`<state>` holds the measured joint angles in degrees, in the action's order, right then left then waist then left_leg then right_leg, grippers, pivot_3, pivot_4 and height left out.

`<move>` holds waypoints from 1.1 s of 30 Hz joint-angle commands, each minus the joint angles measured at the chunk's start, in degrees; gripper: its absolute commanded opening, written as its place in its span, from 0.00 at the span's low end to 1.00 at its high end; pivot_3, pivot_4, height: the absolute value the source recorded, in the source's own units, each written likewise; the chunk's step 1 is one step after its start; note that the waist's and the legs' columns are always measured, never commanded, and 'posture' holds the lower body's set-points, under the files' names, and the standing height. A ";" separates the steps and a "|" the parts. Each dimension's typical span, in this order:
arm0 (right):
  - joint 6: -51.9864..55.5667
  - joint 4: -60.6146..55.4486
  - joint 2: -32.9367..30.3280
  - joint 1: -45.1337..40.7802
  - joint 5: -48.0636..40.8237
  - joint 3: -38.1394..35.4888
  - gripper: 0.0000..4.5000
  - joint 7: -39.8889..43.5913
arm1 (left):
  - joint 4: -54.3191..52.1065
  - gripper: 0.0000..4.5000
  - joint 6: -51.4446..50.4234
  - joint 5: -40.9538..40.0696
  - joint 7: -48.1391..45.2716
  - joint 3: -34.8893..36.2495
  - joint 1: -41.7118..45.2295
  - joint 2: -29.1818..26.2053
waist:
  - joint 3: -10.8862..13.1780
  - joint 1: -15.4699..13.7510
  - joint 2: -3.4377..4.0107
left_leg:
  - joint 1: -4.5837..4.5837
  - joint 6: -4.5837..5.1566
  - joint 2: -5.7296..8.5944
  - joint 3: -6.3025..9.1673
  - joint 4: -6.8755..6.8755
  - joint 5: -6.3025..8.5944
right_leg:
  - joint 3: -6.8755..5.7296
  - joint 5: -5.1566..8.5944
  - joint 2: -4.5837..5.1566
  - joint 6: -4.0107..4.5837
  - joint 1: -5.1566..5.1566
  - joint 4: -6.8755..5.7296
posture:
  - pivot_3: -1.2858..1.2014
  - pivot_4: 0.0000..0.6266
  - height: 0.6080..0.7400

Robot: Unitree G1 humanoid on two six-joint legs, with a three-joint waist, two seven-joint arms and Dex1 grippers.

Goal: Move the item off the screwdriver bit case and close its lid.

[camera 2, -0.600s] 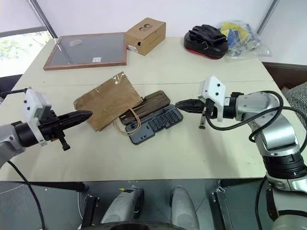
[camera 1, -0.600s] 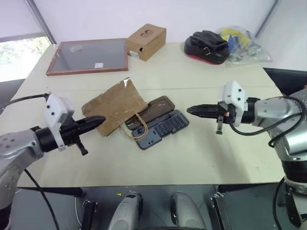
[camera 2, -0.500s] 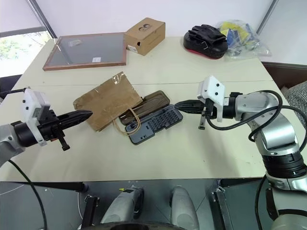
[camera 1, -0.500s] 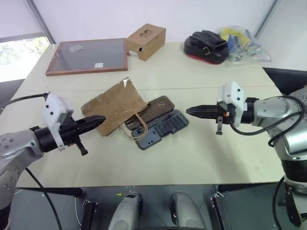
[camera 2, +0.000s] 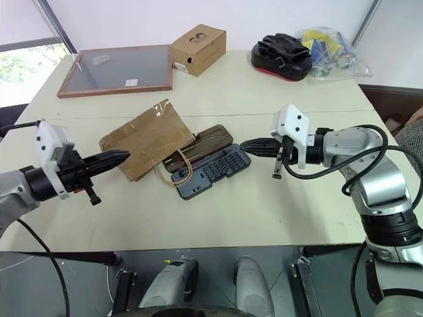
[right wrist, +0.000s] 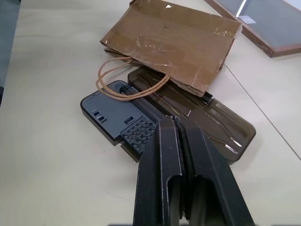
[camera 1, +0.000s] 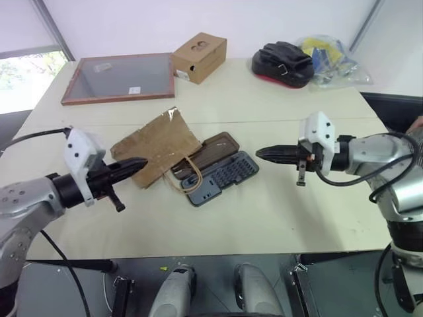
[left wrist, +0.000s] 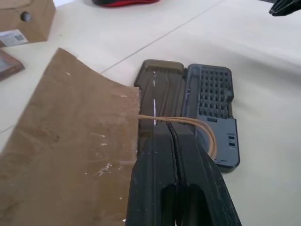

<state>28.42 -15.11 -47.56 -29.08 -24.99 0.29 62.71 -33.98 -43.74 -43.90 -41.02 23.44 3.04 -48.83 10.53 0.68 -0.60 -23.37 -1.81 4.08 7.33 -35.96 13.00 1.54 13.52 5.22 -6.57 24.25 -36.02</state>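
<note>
Your closed left gripper (camera 1: 140, 164) hovers just beside the flat crumpled brown paper bag (camera 1: 156, 147); the closed right gripper (camera 1: 261, 154) hangs apart.

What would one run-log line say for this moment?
paper bag: edge and handles over open case | lid: open | left end effector: shut, empty | right end effector: shut, empty

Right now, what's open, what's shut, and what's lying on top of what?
Screwdriver bit case: open, flat on the table.
Lid: folded back, partly under the bag.
Paper bag: lying flat, handles across the case.
Left end effector: shut, empty.
Right end effector: shut, empty.
Cardboard box: closed.
</note>
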 commanded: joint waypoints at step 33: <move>0.09 -4.08 3.74 1.87 -0.60 1.02 0.00 -3.53 | 33.58 0.98 15.55 11.57 3.74 4.10 6.93 8.03 | 0.02 -0.09 -0.02 | -0.01 -0.02 0.06 0.13 0.03 -0.01 | 0.00 -0.09 0.08 -0.15 0.06 -0.01 | 0.52 0.24 1.00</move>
<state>28.44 -16.85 -43.82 -27.00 -25.02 2.07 59.74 -2.95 -30.65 -33.99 -37.79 28.18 7.77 -41.16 10.55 0.60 -0.62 -23.38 -1.83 4.15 7.46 -35.92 13.00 1.55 13.42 5.31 -6.76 24.31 -36.02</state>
